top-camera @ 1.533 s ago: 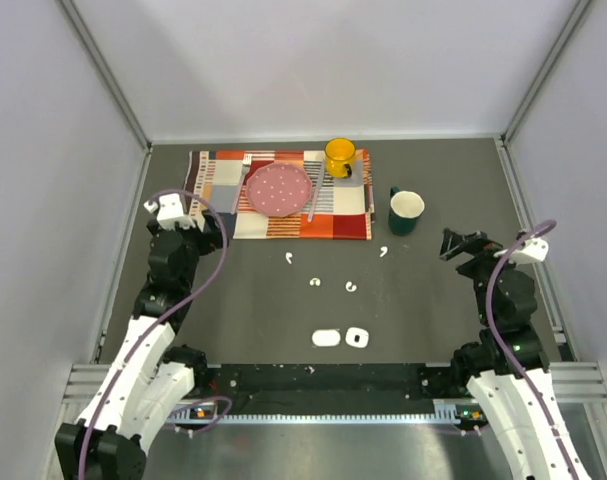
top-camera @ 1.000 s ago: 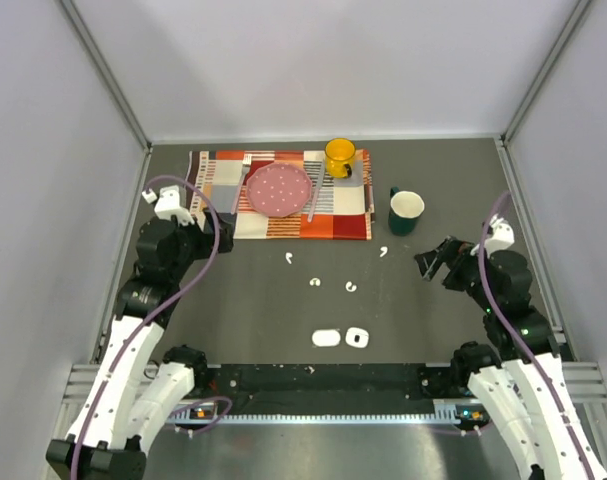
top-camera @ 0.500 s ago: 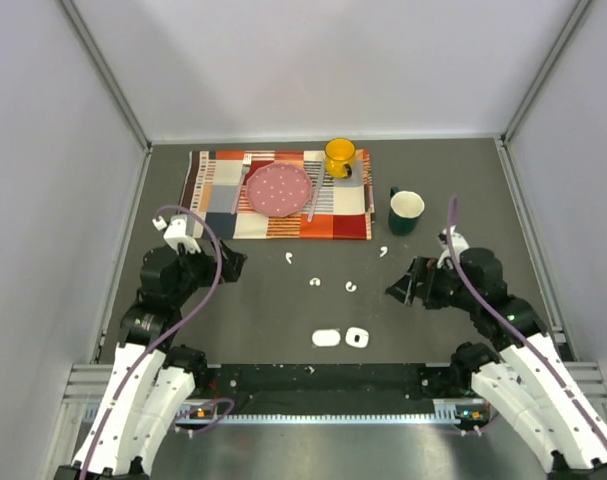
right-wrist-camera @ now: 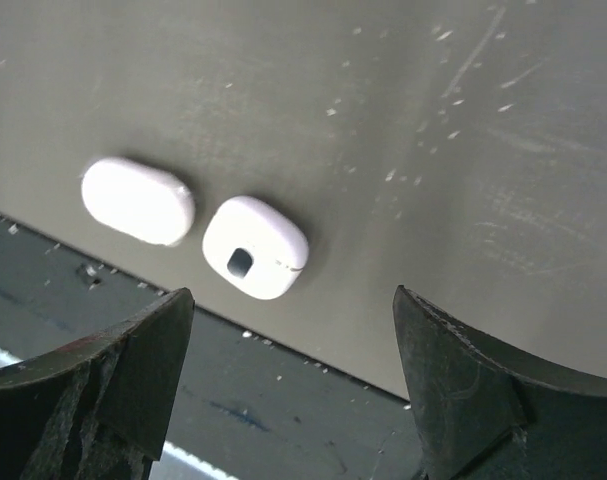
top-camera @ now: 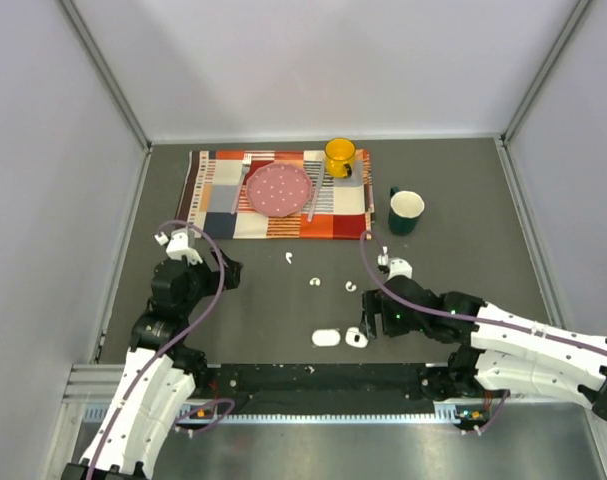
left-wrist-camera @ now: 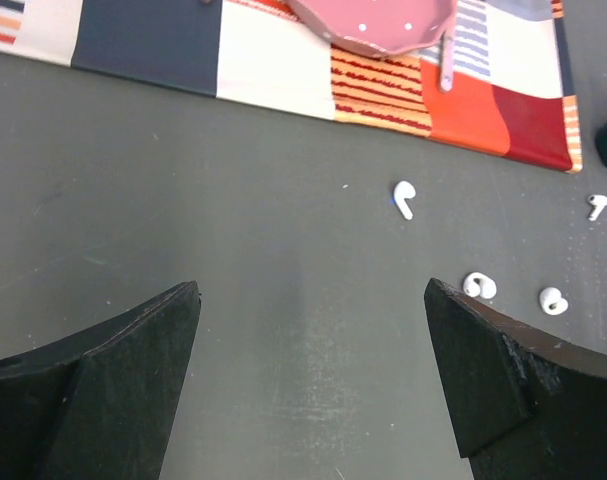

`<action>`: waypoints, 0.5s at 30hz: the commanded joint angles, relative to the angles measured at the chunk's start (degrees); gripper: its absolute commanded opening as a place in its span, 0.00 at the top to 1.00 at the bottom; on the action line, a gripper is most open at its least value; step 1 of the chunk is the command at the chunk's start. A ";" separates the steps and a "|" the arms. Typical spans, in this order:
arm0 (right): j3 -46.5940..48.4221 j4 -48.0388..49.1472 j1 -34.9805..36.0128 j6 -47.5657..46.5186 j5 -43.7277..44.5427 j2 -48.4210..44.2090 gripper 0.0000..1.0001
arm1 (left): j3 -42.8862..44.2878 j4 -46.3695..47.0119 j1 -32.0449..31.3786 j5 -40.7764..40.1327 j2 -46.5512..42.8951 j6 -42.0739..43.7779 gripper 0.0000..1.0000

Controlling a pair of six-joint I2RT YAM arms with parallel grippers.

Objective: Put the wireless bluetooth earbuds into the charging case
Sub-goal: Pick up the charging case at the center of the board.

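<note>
Dark table [top-camera: 273, 310]: left jaws wide apart, empty; right jaws spread, empty, over two white cases [right-wrist-camera: 255, 246].

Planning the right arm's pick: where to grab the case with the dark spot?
Probably from straight above: the spotted case lies flat, so only its rounded side walls offer a grip. Close the right gripper on the two sides facing away from the oval case, which sits close beside it.

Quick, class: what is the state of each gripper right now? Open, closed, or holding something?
The left gripper is open, holding nothing.
The right gripper is open, holding nothing.
</note>
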 commanded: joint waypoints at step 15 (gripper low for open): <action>-5.96 5.50 1.32 -6.01 12.50 -8.25 0.14 | -11.74 15.77 -0.15 -1.72 -0.35 -3.76 0.01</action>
